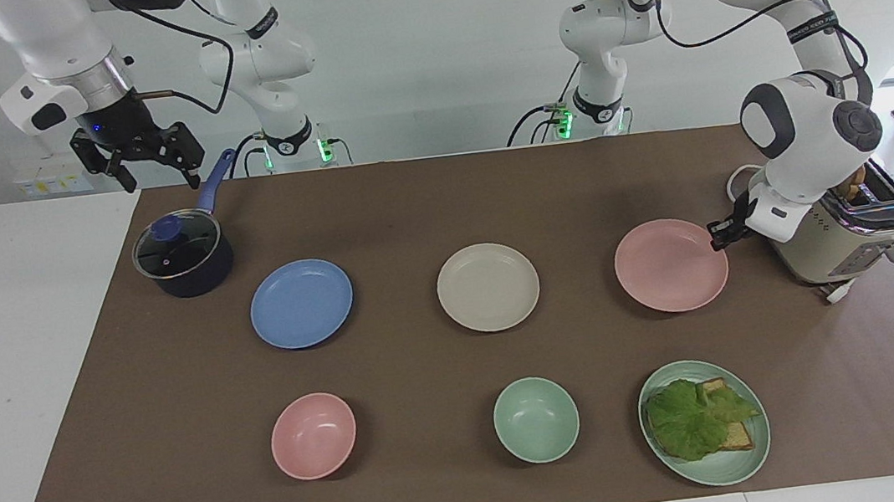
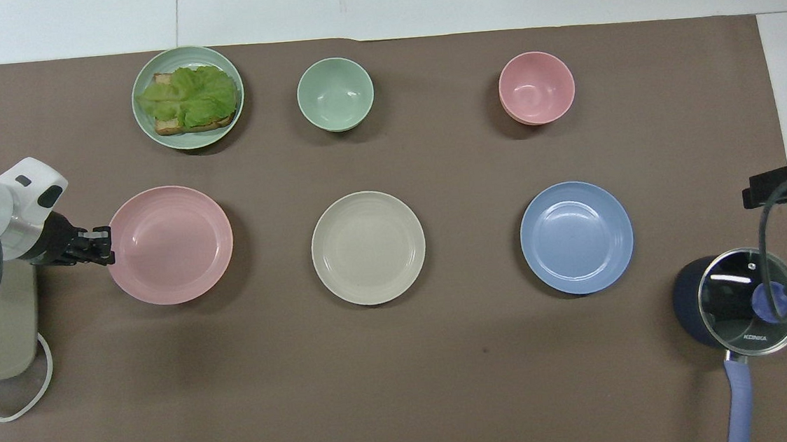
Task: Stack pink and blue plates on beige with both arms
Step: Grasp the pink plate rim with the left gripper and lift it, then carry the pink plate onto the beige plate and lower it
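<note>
Left hand point(image 1: 720, 235) clamps pink plate point(image 1: 670, 265) rim; right hand point(image 1: 146, 155) open over pot point(image 1: 182, 256). Four plates, two bowls.

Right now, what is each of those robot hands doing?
Left gripper: shut on the rim of the pink plate, lifting it.
Right gripper: open, holding nothing, waiting over the saucepan.
</note>
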{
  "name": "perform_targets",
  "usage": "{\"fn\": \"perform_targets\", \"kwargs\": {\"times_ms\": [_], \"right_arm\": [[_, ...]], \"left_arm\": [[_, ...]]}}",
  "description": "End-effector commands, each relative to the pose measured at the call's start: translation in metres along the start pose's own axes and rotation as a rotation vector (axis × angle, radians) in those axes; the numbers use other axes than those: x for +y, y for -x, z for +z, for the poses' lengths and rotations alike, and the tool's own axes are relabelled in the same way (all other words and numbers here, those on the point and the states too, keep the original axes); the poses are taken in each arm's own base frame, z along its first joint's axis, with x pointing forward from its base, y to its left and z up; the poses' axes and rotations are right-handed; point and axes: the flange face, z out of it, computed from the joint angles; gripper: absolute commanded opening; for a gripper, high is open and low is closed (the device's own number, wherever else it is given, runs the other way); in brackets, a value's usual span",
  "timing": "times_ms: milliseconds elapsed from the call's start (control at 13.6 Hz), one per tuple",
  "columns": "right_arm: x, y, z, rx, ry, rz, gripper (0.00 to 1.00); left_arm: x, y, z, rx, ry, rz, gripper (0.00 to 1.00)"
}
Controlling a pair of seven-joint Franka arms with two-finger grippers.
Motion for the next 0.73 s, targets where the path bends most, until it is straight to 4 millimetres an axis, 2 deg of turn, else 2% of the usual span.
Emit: {"fn": "perform_targets", "kwargs": {"times_ms": [0,147,367,587,661], "right_arm": [[0.002,0.001,-0.001,-0.005,-0.010,-0.025,1.00],[0.003,0.001,-0.001,-0.005,-0.010,-0.023,1.00],[0.003,0.001,-0.001,-0.005,-0.010,-0.023,1.00],[0.003,0.001,-0.001,-0.006,-0.010,-0.023,1.00],[0.002,0.001,-0.001,-0.005,-0.010,-0.025,1.00]], "left_arm": [[0.053,0.003,0.002,-0.011,0.040,-0.020,0.00],[0.079,0.007,0.004,-0.023,0.145,-0.038,0.00],[0.122,0.018,0.011,-0.030,0.212,-0.014,0.00],[0.191,0.038,0.021,-0.010,0.199,-0.014,0.00],[0.205,0.044,0.023,0.004,0.199,-0.008,0.00]]}}
